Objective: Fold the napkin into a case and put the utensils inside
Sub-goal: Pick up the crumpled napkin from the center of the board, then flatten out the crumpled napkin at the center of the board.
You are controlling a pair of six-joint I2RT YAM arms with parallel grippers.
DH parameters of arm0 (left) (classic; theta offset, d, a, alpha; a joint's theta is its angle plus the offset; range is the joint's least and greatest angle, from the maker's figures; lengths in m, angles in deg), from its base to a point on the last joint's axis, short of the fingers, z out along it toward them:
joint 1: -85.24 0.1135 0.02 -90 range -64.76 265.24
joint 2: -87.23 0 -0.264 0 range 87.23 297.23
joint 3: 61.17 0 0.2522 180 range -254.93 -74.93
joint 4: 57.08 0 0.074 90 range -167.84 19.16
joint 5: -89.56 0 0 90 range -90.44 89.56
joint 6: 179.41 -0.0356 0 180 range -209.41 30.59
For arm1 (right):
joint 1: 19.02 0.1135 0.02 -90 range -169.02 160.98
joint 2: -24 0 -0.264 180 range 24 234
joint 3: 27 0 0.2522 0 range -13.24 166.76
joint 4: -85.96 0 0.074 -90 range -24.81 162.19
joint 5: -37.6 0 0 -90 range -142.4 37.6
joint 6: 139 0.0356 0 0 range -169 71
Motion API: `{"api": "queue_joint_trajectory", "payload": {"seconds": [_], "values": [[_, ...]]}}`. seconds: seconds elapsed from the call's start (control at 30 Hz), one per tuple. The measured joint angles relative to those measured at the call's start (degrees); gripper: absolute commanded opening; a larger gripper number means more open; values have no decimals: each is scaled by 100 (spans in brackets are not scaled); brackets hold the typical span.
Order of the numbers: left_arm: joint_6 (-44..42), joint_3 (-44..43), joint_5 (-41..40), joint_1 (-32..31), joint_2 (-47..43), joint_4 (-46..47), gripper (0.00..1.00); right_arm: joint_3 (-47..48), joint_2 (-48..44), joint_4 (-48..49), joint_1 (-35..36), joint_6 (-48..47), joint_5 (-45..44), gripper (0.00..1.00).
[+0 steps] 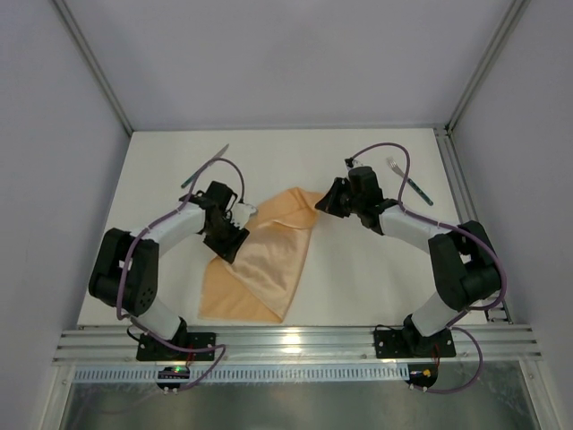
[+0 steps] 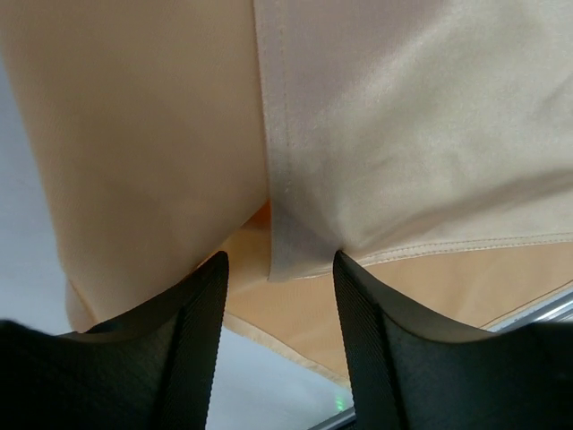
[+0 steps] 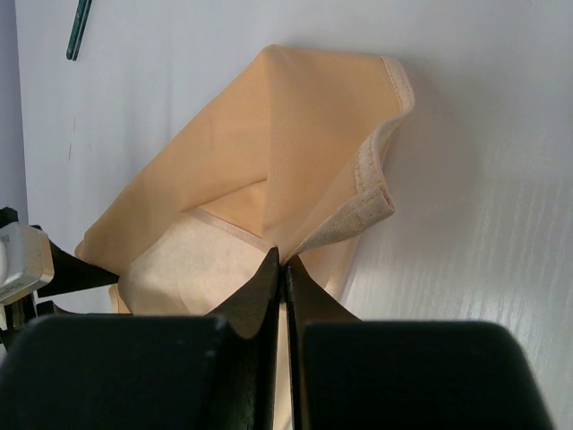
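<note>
The right pincer (image 3: 285, 264) was pressed together on a hemmed edge of the napkin (image 1: 264, 260), at the cloth's far right corner, and that corner stood lifted off the tabletop (image 1: 358, 287) with its hem curling over. The left pincer (image 2: 279, 260) stood apart at the napkin's left edge. Its two dark fingers (image 2: 192, 340) flanked a folded, stitched edge of the cloth, which sat in the gap without being squeezed.

Between the two, the peach-orange napkin lay loosely doubled over near the middle of the tabletop. It narrowed toward the far end and spread wider toward the near edge, where its lower border stopped just short of that edge. It was not yet a flat, narrow case.

The knife (image 1: 206, 164) lay slantwise near the far left corner, well apart from the cloth. The fork (image 1: 410, 184) lay near the far right corner, close to the right edge, its tines toward the far edge. Both were outside the napkin.
</note>
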Motion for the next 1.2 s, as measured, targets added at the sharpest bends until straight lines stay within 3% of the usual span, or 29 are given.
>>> {"api": "queue_joint_trajectory", "payload": {"seconds": [0.23, 0.33, 0.37, 0.47, 0.7, 0.97, 1.1, 1.2], "values": [[-157, 52, 531, 2, 155, -7, 41, 0, 0, -2, 0, -4, -22, 4], [-240, 92, 616, 2, 155, -4, 29, 2, 0, -2, 0, -7, -44, 4], [-258, 94, 632, 2, 157, -9, 17, 2, 0, -4, 0, -9, -50, 4], [-306, 92, 647, 2, 162, -22, 0, 17, -2, -11, 0, -17, -70, 4], [-282, -278, -72, 2, -492, -511, 0, 487, -146, -518, -48, -243, -236, 4], [-219, -3331, -1880, 22, -2002, -962, 0, 3161, -807, -1604, -199, -885, -398, 4], [-282, -4612, -2184, 24, -2564, -1429, 0, 3746, -1934, -2011, -223, -1191, -492, 4], [-356, -4798, -1899, -2, -3128, -1720, 0, 3770, -2806, -2308, -170, -1244, -308, 4]]}}
